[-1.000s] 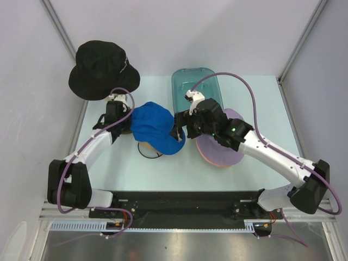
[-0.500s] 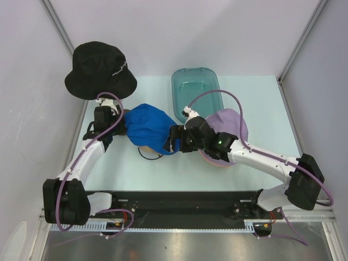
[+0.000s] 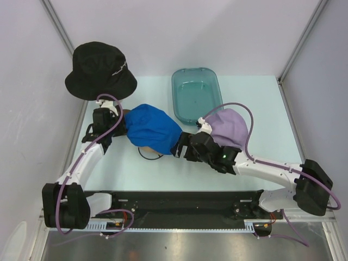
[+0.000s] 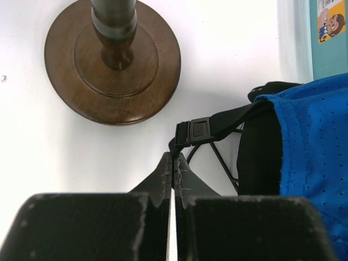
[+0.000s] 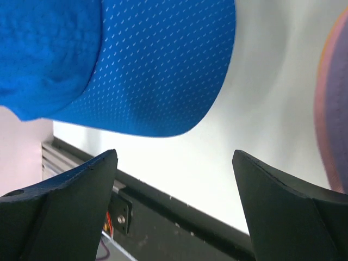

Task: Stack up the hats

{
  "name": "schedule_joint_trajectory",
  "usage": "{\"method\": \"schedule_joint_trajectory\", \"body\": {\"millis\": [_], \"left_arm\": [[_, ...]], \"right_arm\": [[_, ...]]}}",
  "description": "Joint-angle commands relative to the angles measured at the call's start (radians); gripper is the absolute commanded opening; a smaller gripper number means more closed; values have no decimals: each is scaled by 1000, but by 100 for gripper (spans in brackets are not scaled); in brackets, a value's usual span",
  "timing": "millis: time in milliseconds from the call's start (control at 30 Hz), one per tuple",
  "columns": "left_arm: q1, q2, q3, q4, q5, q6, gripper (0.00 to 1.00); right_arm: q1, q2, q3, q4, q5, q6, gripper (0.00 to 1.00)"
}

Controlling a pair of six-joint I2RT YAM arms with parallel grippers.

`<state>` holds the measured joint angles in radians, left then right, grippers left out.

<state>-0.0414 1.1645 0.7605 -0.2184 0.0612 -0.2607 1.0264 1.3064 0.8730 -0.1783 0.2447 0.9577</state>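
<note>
The blue cap (image 3: 155, 129) hangs stretched at the table's middle. My left gripper (image 3: 117, 128) is shut on its black buckle strap (image 4: 198, 130) at the cap's left end; the cap's mesh (image 4: 312, 157) fills the right of the left wrist view. My right gripper (image 3: 179, 148) is open and empty just off the cap's brim (image 5: 157, 70), its fingers (image 5: 81, 206) wide apart. A lavender bucket hat (image 3: 228, 128) lies on pink and orange hats to the right, partly behind my right arm. A black bucket hat (image 3: 100, 68) sits on a stand at the back left.
A teal plastic bin (image 3: 197, 93) stands at the back centre. The stand's round wooden base (image 4: 111, 60) is just beyond my left gripper. A black wire ring (image 3: 145, 154) and a tan bit show under the cap. The black front rail (image 5: 179, 217) lies beneath my right gripper.
My right gripper has drawn back from the cap's brim toward the near edge, uncovering the lavender hat. My left gripper pulled the cap leftward, then held still.
</note>
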Motion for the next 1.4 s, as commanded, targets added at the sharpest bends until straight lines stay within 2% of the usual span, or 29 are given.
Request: {"method": "schedule_joint_trajectory", "body": {"millis": [0,133,267,567,767,900,1200,1367], "left_arm": [[11,-14,-4,39,38,5,0],[11,-17,-3,36,51,-5,0],[11,-20,-6,37,60,-9,0],[11,-22,3,42,63,-12,0],[11,-19,3,45,71,-15,0],[11,-17,10,45,72,-12,0],[11,-8,8,45,72,-11,0],[11,-8,13,44,71,-9,0]], "right_arm": [[4,-39,-72,227,85,38,92],[6,-13,-111,336,91,32,91],[6,10,-164,528,105,13,91],[-2,67,-143,519,93,18,87],[15,88,-115,448,108,30,70],[40,99,-111,461,134,15,59],[67,109,-92,451,203,-28,47],[70,139,-57,390,214,-30,40]]}}
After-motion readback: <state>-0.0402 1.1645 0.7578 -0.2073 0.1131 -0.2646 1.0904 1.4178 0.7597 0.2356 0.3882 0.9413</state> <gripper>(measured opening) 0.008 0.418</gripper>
